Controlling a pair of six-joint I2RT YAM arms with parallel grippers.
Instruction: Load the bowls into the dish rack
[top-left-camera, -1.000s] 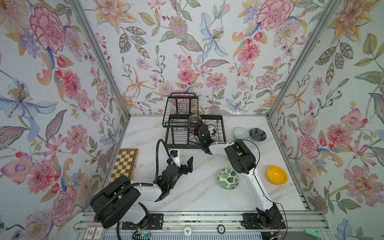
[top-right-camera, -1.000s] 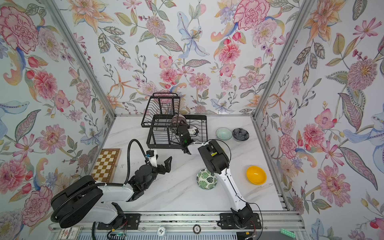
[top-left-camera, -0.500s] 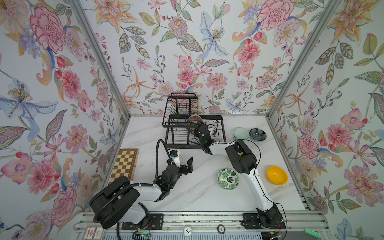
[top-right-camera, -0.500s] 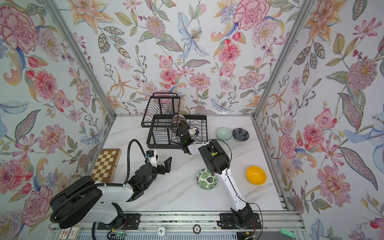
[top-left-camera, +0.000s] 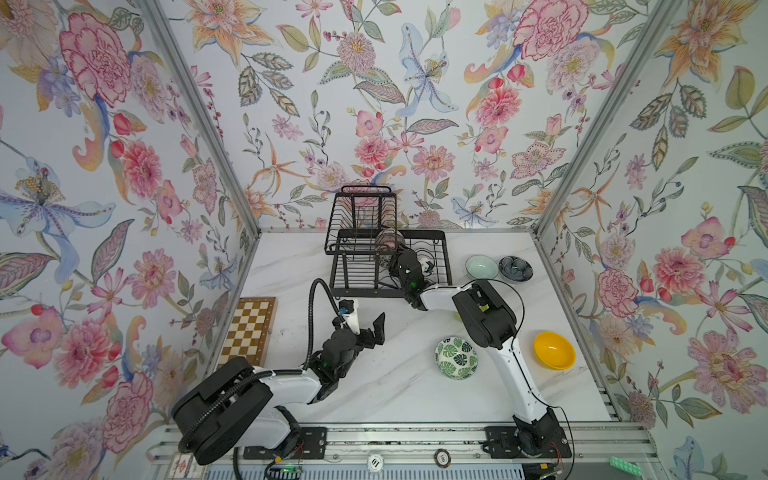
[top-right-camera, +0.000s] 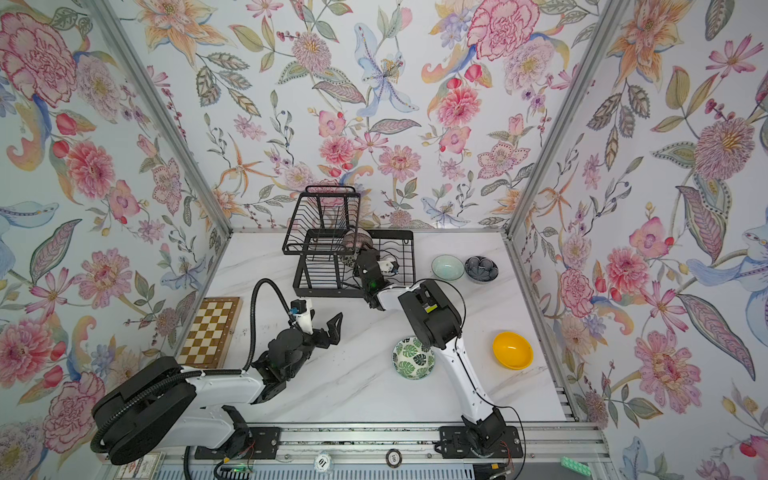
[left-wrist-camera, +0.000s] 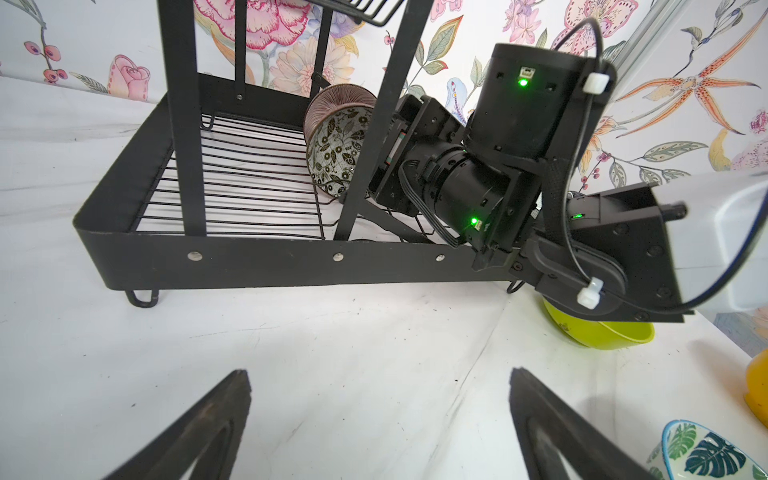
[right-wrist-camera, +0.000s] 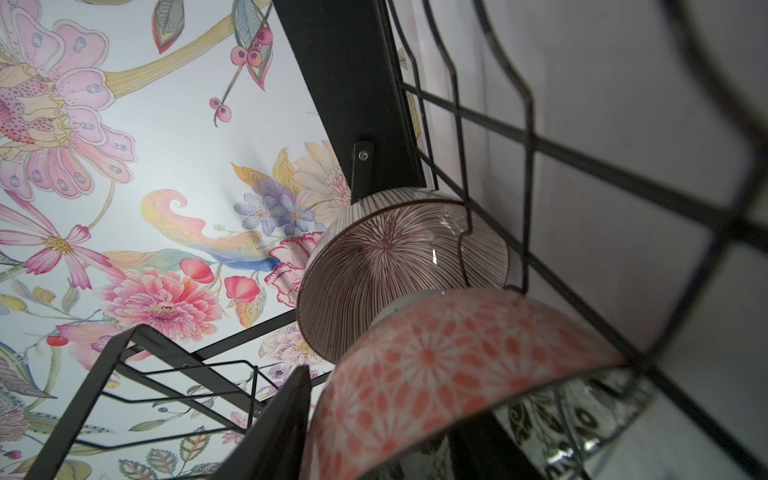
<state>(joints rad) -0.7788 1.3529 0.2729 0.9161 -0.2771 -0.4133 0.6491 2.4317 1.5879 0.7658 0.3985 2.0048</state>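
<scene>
Fingers of the right gripper sit beside the patterned bowl, stood on edge in the rack, ribbed bowl just beyond them; clamped or loosened, cannot tell. Neither has visibly shifted this past second, so it looks seated; left gripper gapes empty

The black wire dish rack stands far, mid-table. On edge in its lower tray: a pink ribbed bowl and a black-and-white bowl. Upright to its right sit a celadon bowl and a dark blue bowl; nearer, a lime bowl, a leaf-print bowl and a yellow bowl.
</scene>
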